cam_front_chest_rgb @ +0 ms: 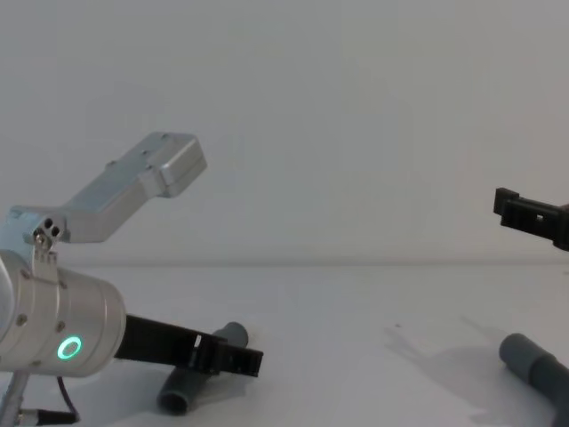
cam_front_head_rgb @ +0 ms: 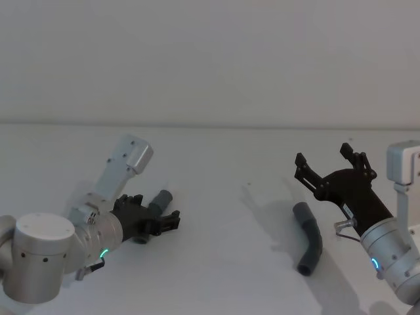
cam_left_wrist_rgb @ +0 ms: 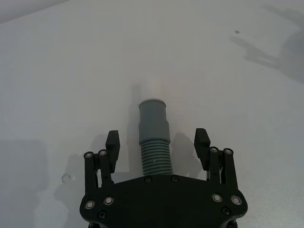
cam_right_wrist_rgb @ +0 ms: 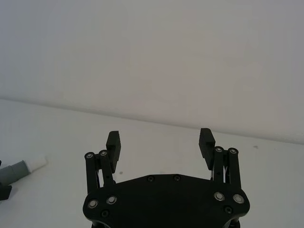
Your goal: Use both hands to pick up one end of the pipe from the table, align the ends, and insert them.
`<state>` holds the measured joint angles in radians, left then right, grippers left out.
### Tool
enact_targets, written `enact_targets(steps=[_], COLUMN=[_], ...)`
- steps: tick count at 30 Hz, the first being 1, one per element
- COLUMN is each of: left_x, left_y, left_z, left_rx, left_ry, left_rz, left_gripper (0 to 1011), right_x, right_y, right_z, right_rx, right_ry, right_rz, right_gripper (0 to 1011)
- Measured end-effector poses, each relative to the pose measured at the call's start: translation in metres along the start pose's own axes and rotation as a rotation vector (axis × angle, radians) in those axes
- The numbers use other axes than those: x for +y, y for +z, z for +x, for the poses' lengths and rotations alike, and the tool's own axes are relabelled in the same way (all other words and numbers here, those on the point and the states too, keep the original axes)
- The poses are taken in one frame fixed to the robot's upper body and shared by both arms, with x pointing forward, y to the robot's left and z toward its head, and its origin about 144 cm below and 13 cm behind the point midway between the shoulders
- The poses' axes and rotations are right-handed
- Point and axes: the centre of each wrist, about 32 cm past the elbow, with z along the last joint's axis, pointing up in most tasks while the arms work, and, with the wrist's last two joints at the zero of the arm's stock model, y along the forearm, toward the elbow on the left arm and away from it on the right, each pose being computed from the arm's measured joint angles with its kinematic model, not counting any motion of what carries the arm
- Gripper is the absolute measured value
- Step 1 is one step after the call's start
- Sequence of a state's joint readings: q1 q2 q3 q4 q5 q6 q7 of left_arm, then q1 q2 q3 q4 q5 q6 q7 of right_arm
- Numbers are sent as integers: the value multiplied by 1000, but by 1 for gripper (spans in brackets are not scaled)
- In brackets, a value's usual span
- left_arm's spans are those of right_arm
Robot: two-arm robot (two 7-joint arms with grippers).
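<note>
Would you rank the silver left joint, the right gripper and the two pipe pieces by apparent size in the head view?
1. silver left joint, though nearness to the camera inflates it
2. right gripper
3. curved pipe piece
4. straight pipe piece inside the open left gripper, mostly hidden

Black plastic two-fingered left pincer [cam_left_wrist_rgb: 157, 141] and matching right pincer [cam_right_wrist_rgb: 160, 140], dotted with silver screws [cam_right_wrist_rgb: 219, 196]; silver cylindrical joints [cam_front_head_rgb: 42, 256] with ring lights [cam_front_chest_rgb: 69, 348], green on the left and blue on the right.

Head camera high over the table [cam_front_head_rgb: 216, 262], chest camera low across it, both wrist cameras close, forward-looking.
</note>
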<state>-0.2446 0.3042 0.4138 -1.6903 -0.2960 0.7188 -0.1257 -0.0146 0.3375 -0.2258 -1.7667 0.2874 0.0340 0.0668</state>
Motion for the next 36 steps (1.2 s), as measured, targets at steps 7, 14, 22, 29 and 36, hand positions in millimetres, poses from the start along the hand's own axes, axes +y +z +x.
enact_targets(steps=[7, 14, 22, 29, 36], left_x=[0, 0, 0, 0, 0], left_y=[0, 0, 0, 0, 0], left_z=[0, 0, -1, -1, -1], left_rx=[3, 4, 5, 6, 7], left_ry=[1, 2, 3, 3, 2], left_rz=[0, 0, 0, 0, 0], left_gripper=[808, 588, 346, 342, 341], right_x=[0, 0, 0, 0, 0], right_y=[0, 0, 0, 0, 0], right_z=[0, 0, 0, 0, 0], right_rx=[0, 0, 0, 0, 0], right_ry=[0, 0, 0, 0, 0], right_rz=[0, 0, 0, 0, 0], right_gripper=[1000, 1000, 1000, 1000, 1000])
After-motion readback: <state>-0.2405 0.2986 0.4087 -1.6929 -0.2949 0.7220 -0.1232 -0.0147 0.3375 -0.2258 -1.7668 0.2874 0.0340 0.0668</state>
